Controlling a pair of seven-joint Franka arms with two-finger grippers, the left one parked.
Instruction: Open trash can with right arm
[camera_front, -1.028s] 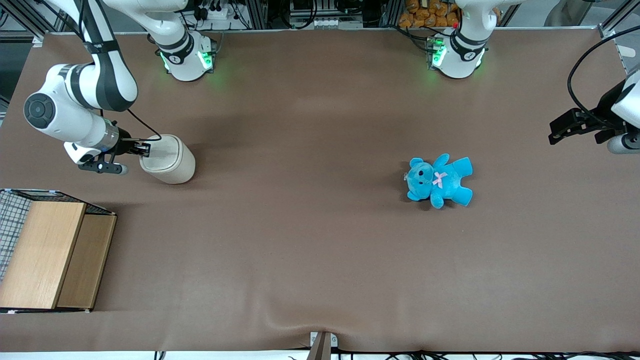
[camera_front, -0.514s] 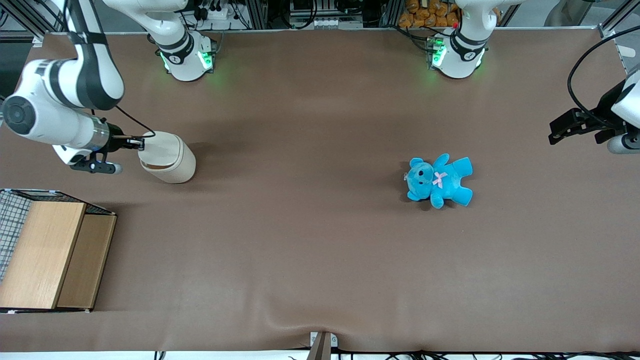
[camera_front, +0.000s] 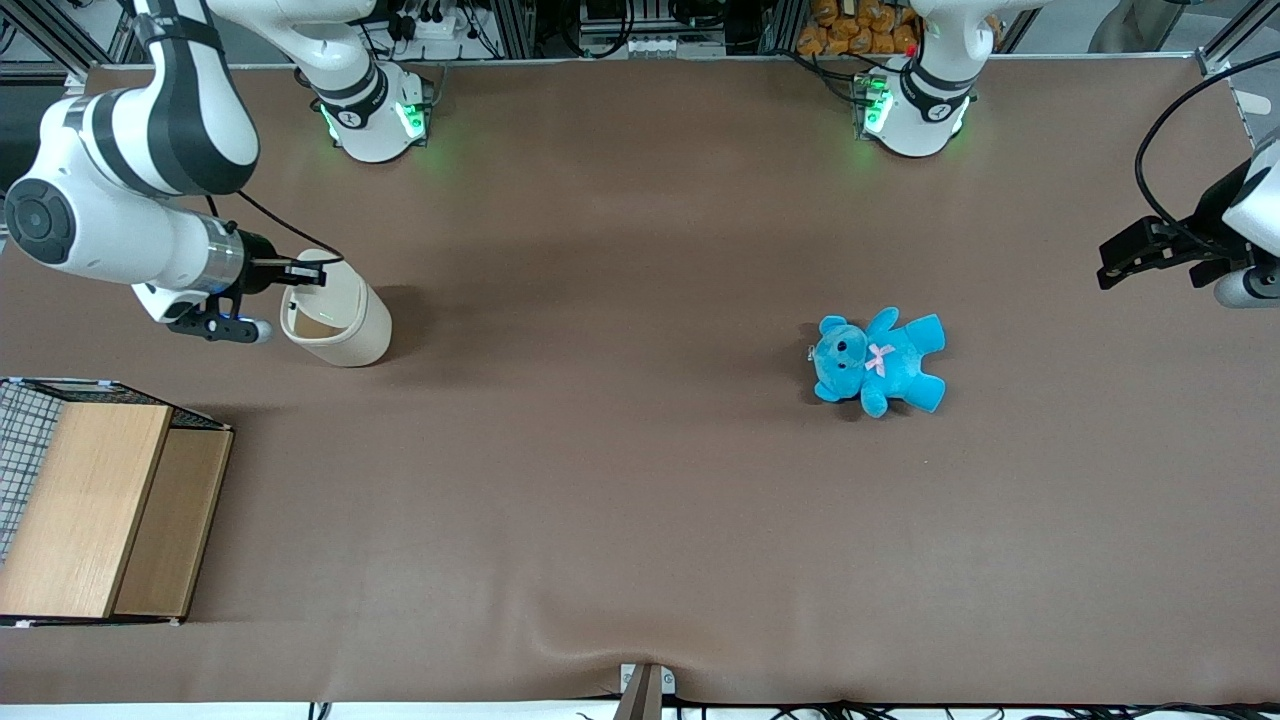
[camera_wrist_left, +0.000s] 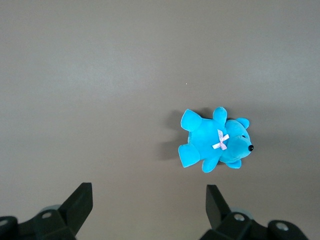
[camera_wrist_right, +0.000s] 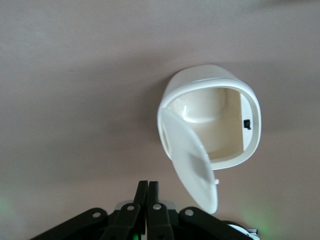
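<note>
The cream-white trash can (camera_front: 345, 325) stands on the brown table at the working arm's end. Its mouth is uncovered and I see the bare inside (camera_front: 312, 322). The hinged lid (camera_front: 312, 258) is swung up off the rim. The right arm's black gripper (camera_front: 312, 272) sits at the can's rim beside the raised lid, fingers pressed together with nothing between them. In the right wrist view the can (camera_wrist_right: 210, 82) shows its hollow inside, the lid (camera_wrist_right: 192, 162) hangs open on one side, and the gripper (camera_wrist_right: 147, 186) is just beside the lid's edge.
A wooden box (camera_front: 100, 510) with wire mesh stands at the working arm's end, nearer the front camera than the can. A blue teddy (camera_front: 878, 360) lies toward the parked arm's end; it also shows in the left wrist view (camera_wrist_left: 215, 145).
The lid has gone from flat on the can to partly lifted to swung fully open. The gripper stayed at the lid's edge, while the arm's wrist moved away from the can and partly back.
</note>
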